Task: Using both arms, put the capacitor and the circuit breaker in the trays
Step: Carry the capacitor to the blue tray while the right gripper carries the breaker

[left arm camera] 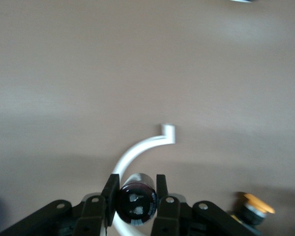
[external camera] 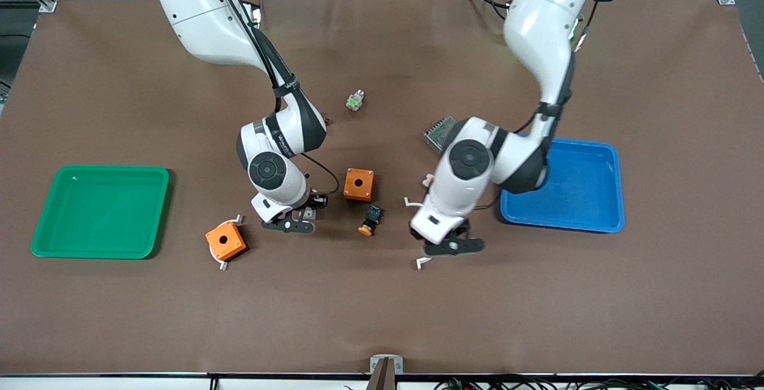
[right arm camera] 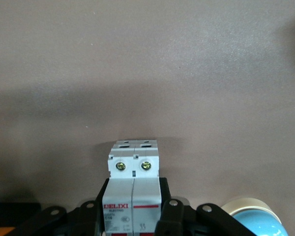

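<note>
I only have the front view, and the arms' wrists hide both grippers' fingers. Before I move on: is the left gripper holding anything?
Observer: Yes. The left wrist view shows the left gripper shut on the capacitor, with a finger on each side.
Operator: And the right one?
Observer: The right gripper is shut on the circuit breaker, gripped across its white body.
Operator: Is anything under the capacitor?
Observer: A curved white clip lies on the table beneath it.
</note>
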### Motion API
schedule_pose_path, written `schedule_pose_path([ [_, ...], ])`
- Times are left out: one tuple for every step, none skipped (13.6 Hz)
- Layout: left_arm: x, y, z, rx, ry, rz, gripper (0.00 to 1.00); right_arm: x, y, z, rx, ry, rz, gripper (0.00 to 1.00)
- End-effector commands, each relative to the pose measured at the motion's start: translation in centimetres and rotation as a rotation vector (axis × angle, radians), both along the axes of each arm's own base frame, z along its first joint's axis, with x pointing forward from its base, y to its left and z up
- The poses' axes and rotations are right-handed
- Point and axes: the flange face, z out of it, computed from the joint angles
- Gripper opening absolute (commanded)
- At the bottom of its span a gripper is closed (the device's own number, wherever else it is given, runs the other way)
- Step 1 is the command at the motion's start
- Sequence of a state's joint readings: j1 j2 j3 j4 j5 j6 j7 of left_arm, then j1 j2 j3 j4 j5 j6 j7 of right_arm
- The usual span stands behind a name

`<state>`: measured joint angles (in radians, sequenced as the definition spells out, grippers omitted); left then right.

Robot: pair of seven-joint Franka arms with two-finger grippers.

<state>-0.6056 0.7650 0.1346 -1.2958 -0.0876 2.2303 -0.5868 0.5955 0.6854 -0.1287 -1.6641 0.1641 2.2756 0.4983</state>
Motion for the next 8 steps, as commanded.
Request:
schedule_pose_path([
  [0.0,5.6,1.4,0.025,0.068,-0.007,0.03,1.0,0.0,3.3,0.028,-0.022,-0.006,0.0],
  [-0.2,8.2,1.5,0.036,0.086,-0.044,0.01,1.2,-0.4,5.9,0.032,-0.024,-0.008,0.0],
  [-0.2,10.7,2.0,0.039,0.093,-0.073,0.01,1.6,-1.2,8.1,0.039,-0.029,0.005,0.0],
  [-0.2,12.9,2.6,0.039,0.097,-0.088,0.01,2.4,-2.9,10.2,0.048,-0.039,0.022,0.0],
  [-0.5,15.0,2.7,0.043,0.108,-0.114,0.01,2.9,-4.8,12.3,0.056,-0.036,0.038,0.0],
  [-0.7,17.2,2.5,0.048,0.12,-0.138,0.01,3.4,-7.2,14.0,0.057,-0.026,0.046,0.0],
  [-1.0,19.7,2.1,0.048,0.13,-0.162,0.01,4.0,-9.7,15.4,0.059,-0.029,0.059,0.0],
  [-1.3,21.9,1.7,0.047,0.136,-0.188,0.0,4.6,-12.6,16.4,0.051,-0.028,0.103,0.01],
])
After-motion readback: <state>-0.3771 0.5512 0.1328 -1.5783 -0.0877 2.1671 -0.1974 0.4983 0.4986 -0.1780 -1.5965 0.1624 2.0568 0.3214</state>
